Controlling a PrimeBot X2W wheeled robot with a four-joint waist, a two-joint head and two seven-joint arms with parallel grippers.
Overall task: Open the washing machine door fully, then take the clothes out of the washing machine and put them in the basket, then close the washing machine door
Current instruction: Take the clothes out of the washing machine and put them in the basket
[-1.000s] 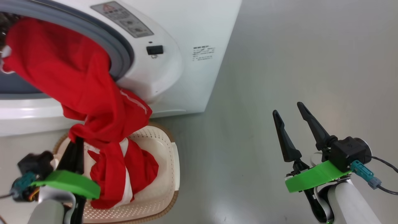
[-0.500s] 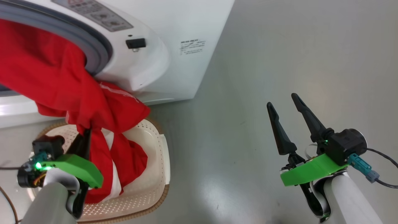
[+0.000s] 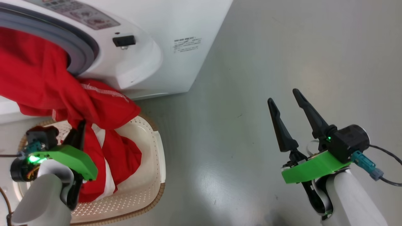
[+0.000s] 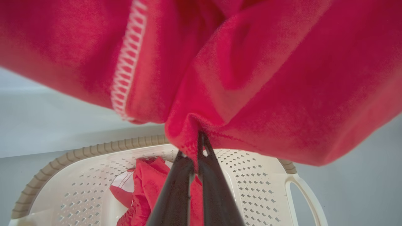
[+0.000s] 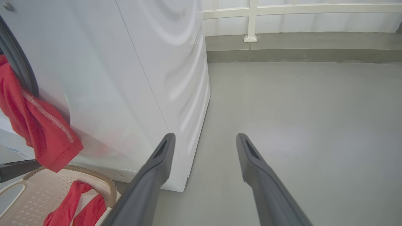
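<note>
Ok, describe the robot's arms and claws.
The right claw and left claw match: two long, dark, tapering fingers on a bright green bracket, a black camera block, a teal connector with a dark cable, and pale white forearms.

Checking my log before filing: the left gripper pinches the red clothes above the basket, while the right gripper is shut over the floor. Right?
One slip: the right gripper is open, jaws wide apart over the floor, as the right wrist view shows. The left gripper does pinch the clothes above the basket.
</note>
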